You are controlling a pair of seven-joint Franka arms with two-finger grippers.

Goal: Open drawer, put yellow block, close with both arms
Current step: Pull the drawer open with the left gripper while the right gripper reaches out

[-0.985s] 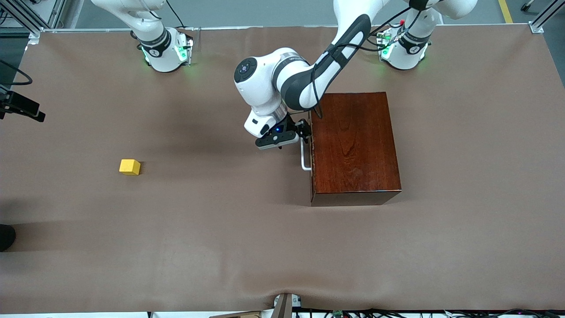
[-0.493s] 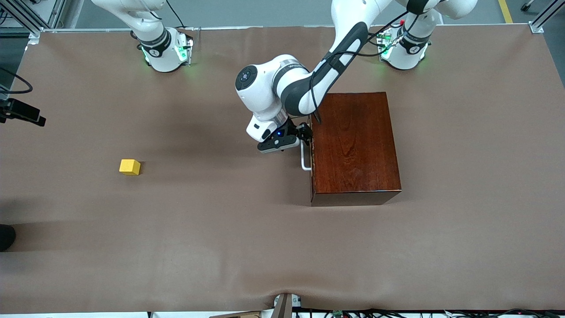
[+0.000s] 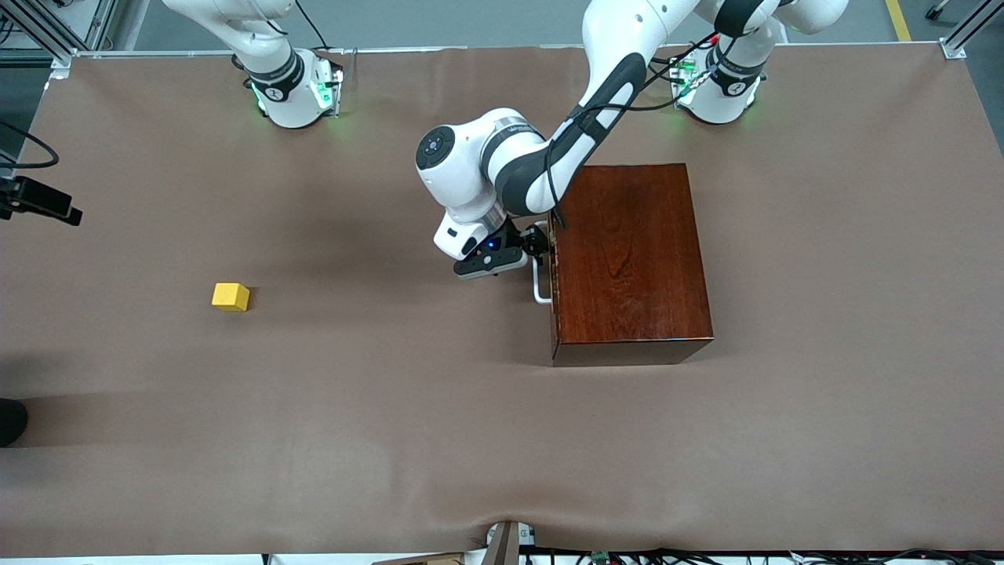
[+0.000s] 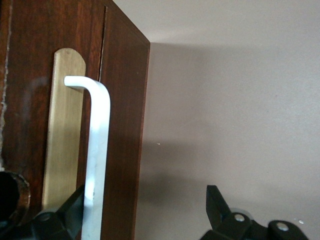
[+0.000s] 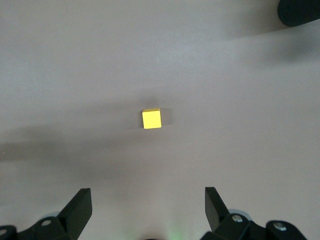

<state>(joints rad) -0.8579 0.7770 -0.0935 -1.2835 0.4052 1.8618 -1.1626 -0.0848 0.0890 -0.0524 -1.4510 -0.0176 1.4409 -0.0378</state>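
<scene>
Left wrist view: left gripper (image 4: 145, 212) open astride white handle (image 4: 97, 150) of closed drawer (image 4: 62, 140), bar running lengthwise between fingers. Right gripper (image 5: 147, 210) open, high over yellow block (image 5: 151, 119), waiting.

The table has a big brown top. It has soft shadows. Black wires (image 3: 706, 555) lie along its near edge. A black thing (image 3: 39, 202) sticks in at the side, at the right arm's end.
</scene>
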